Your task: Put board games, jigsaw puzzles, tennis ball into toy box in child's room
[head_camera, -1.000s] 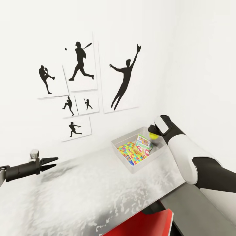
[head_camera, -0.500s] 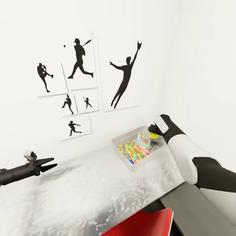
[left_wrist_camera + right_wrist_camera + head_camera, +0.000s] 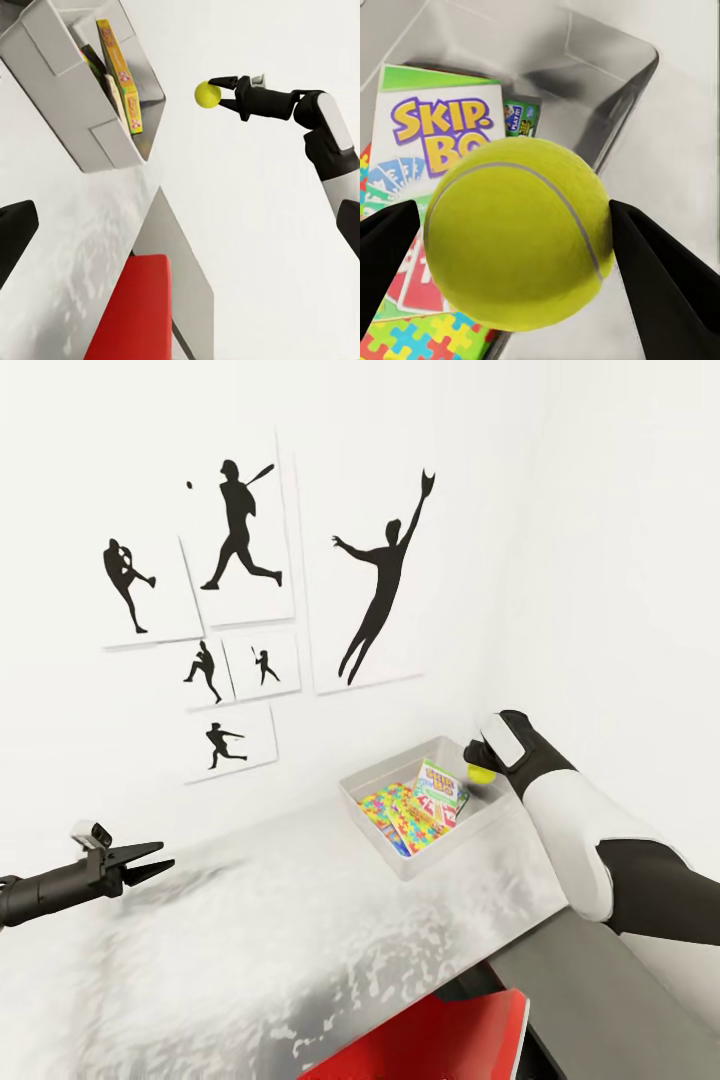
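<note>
A fuzzy yellow-green tennis ball [image 3: 519, 232] is clamped between the dark fingers of the right gripper [image 3: 480, 773], above the far corner of the shallow pale grey toy box [image 3: 385, 843]. Flat glossy Skip-Bo box [image 3: 431, 187] and puzzle-patterned box [image 3: 385, 815] are seen inside. The left gripper [image 3: 150, 859] is held parted over the mottled table [image 3: 250, 950].

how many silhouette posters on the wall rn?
6. Pitcher at far left, batter upper middle, leaping catcher at right, two small ones below the batter, one lowest. None look hidden.
</note>
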Tool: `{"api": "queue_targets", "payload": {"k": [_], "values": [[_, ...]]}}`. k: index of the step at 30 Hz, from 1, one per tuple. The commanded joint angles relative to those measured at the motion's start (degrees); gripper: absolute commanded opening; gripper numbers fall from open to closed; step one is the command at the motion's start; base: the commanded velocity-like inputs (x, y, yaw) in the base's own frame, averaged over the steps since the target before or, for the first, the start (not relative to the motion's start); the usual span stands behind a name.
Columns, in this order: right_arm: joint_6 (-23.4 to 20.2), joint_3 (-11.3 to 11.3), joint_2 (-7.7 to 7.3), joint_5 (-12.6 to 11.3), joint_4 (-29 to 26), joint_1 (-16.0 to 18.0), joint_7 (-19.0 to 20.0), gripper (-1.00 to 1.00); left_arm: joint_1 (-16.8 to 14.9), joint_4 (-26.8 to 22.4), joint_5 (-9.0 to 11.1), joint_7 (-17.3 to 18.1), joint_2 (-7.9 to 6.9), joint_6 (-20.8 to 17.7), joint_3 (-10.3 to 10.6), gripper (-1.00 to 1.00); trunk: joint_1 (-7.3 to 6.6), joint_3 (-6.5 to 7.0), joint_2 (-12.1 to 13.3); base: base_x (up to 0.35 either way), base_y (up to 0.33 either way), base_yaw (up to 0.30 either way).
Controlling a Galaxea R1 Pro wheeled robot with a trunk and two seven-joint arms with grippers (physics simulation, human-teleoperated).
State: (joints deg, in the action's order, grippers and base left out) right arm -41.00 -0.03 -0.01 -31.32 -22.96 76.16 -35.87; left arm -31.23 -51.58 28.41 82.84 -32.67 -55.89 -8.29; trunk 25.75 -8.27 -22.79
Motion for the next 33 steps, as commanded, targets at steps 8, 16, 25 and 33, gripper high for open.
{"api": "queue_targets", "payload": {"k": [8,16,25,33], "values": [[-0.13,1.47,-0.25,-0.49,-0.4,0.05,-0.39,-1.0,-0.05,-0.09,0.23,0.16,-0.02,-0.63,0.03,1.0,0.03,-0.88,-0.13,0.0,0.0,0.0],[-0.29,1.78,-0.25,-0.49,-0.51,0.61,-0.71,-1.0,-0.05,-0.1,0.24,0.13,-0.02,-0.63,0.03,1.0,0.03,-1.64,-0.13,0.0,0.0,0.0],[-0.61,1.74,-0.19,-0.49,-0.59,2.39,-0.91,-1.0,-0.03,-0.1,0.16,0.13,-0.02,-0.63,0.09,1.0,0.03,-2.48,-0.13,0.0,0.0,0.0],[-0.66,1.94,-0.32,-0.44,-0.58,3.72,-0.95,-1.0,0.0,-0.1,0.15,0.13,-0.02,-0.63,0.17,1.0,0.03,-3.24,-0.13,0.0,0.0,0.0]]}}
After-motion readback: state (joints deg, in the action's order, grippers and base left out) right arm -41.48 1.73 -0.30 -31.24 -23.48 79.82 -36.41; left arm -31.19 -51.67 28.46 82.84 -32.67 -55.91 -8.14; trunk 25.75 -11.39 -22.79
